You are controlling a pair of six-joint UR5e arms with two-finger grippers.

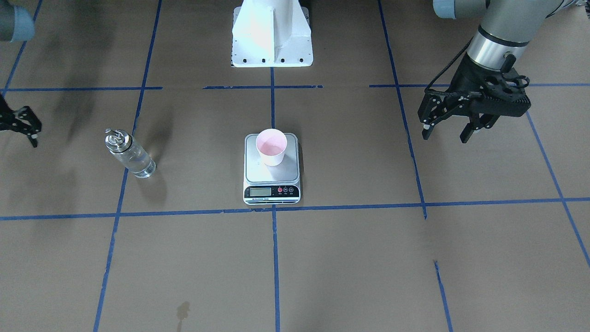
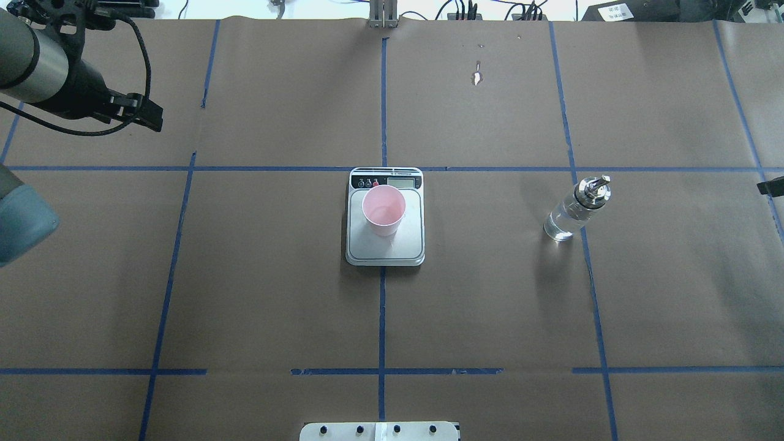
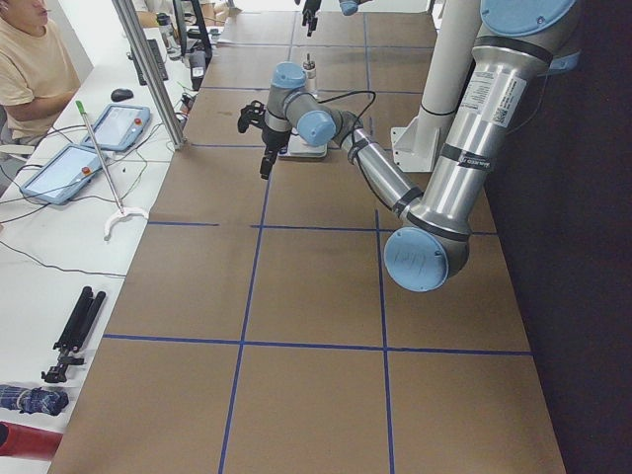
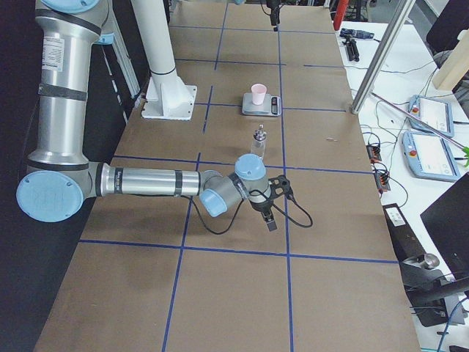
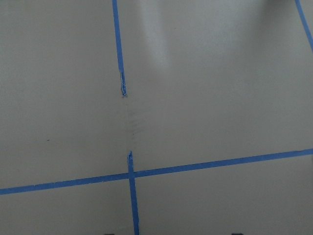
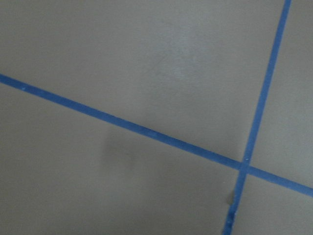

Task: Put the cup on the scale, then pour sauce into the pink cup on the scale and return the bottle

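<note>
The pale pink cup (image 1: 272, 146) stands upright on the silver scale (image 1: 272, 177) at the table's middle; both also show in the overhead view, cup (image 2: 384, 210) and scale (image 2: 392, 248). The clear glass bottle (image 1: 131, 154) with its silver spout cap stands upright on the table, apart from the scale, with clear sauce in it; overhead it (image 2: 572, 211) is to the scale's right. My left gripper (image 1: 445, 138) hangs open and empty above the table, well off to the scale's side. My right gripper (image 1: 27, 129) is half cut off at the view's edge, looks open, and is clear of the bottle.
Brown paper with a blue tape grid covers the table. The white arm base (image 1: 272, 37) stands behind the scale. A small dark stain (image 1: 183, 311) lies near the front edge. An operator and tablets (image 3: 89, 148) are at a side bench.
</note>
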